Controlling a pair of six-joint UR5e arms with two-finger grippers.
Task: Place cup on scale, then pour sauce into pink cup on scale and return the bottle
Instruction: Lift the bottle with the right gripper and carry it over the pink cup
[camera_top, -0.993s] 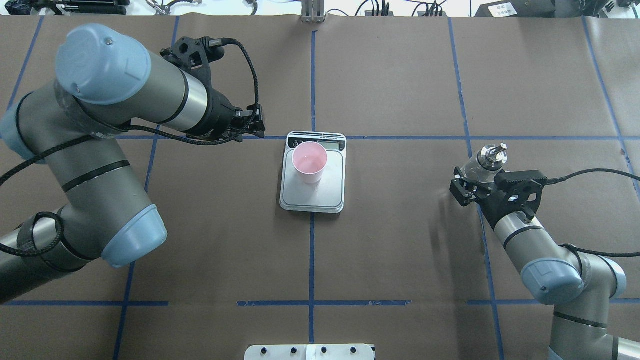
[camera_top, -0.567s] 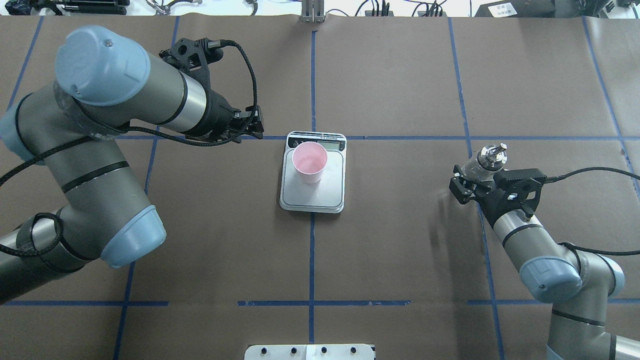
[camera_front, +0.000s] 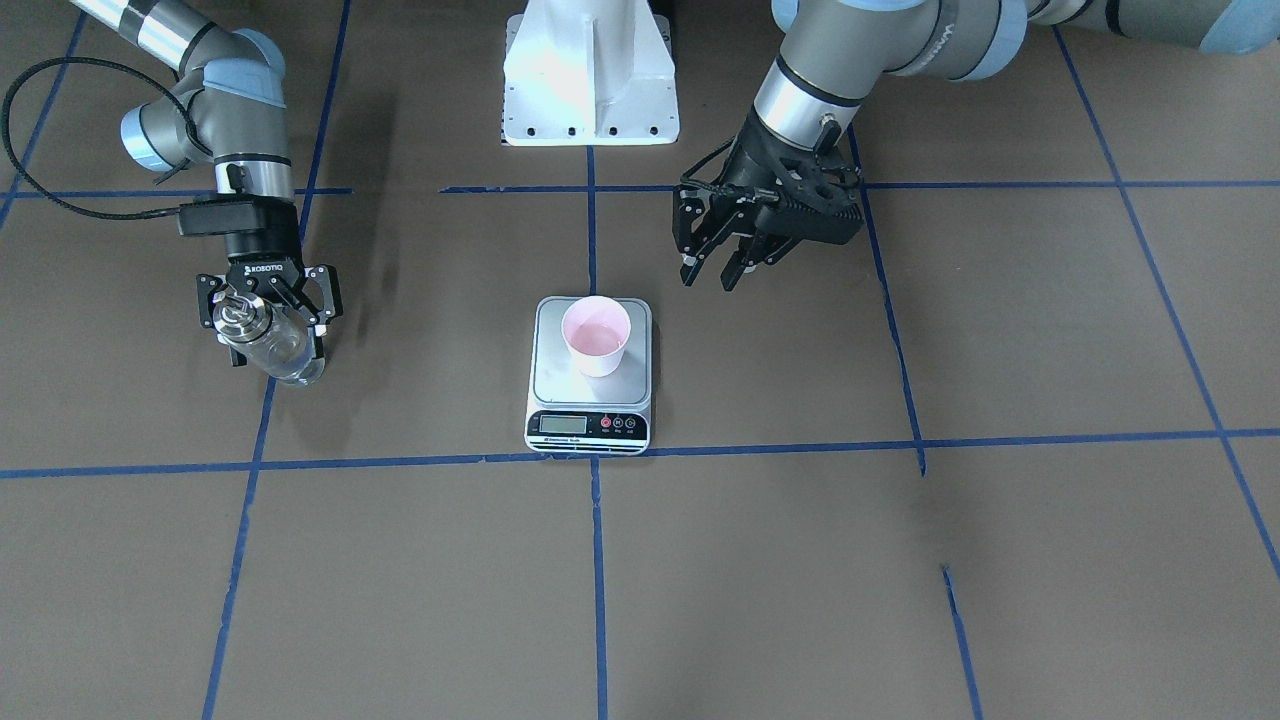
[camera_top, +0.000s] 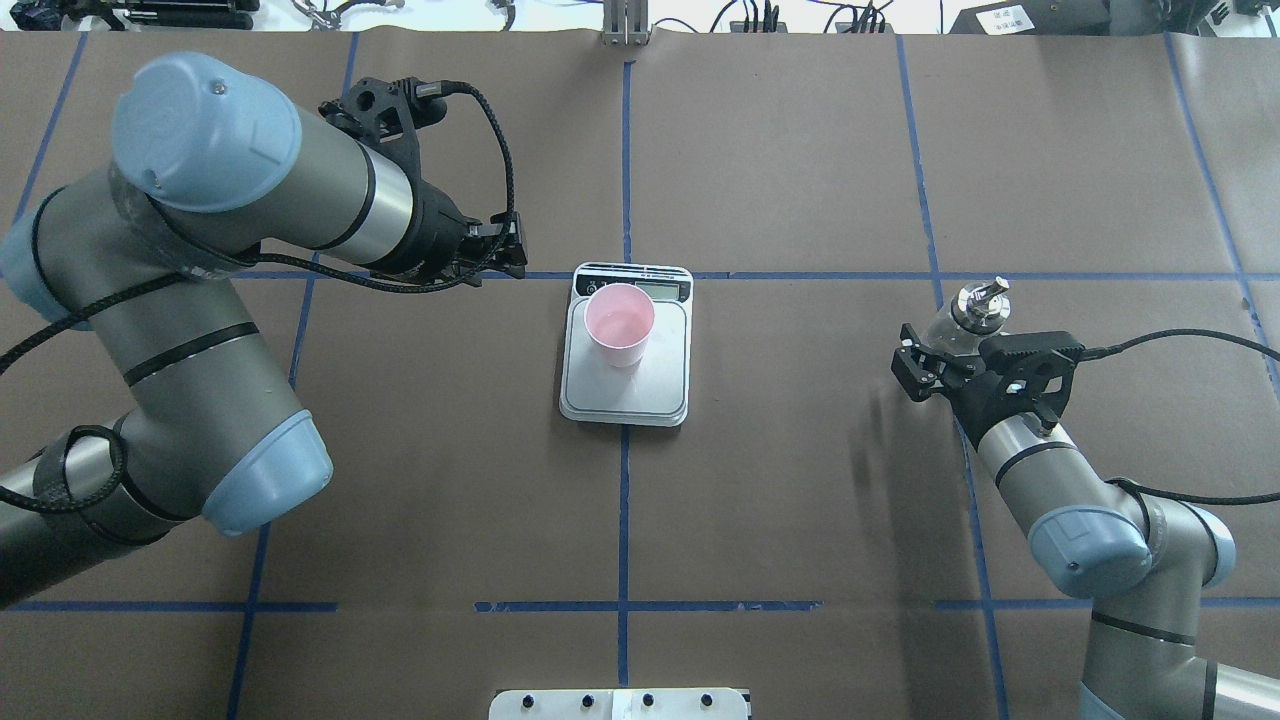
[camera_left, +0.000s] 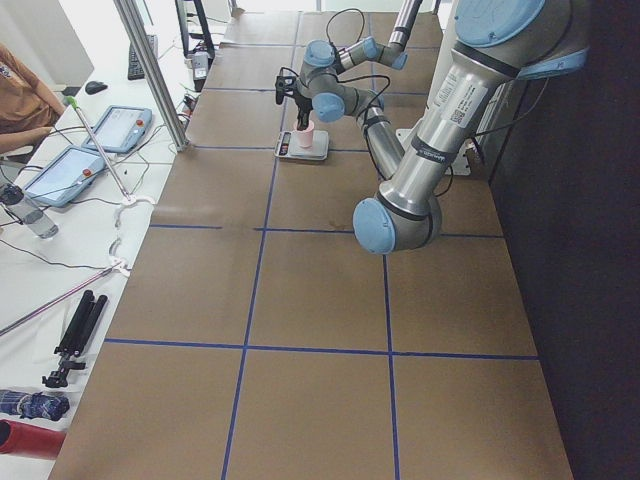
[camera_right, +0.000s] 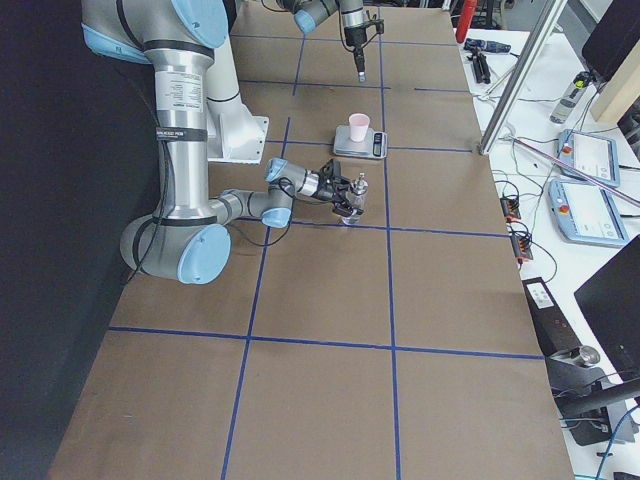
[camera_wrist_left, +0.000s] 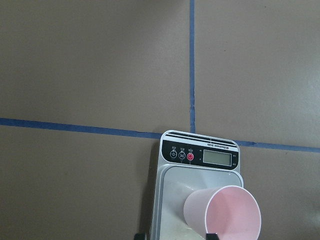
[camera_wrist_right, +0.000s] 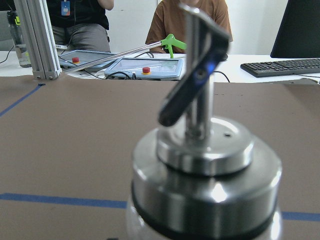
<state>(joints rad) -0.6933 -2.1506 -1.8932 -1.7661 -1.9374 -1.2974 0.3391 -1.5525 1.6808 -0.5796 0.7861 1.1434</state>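
Starts to grip bottle (camera_front: 290, 360) round glass body with right gripper (camera_front: 270, 332), jaws still closing on it, 3 o'clock of scale (camera_top: 625, 395), well apart, pourer up against spilling. Stands cup (camera_top: 620, 325) on platform. Parks left gripper (camera_front: 708, 280) at 10 o'clock, jaws apart, empty, off pour path.

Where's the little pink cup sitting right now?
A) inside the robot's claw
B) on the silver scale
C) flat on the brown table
B: the small pale pink paper cup stands upright on the platform of the flat silver-grey kitchen scale.
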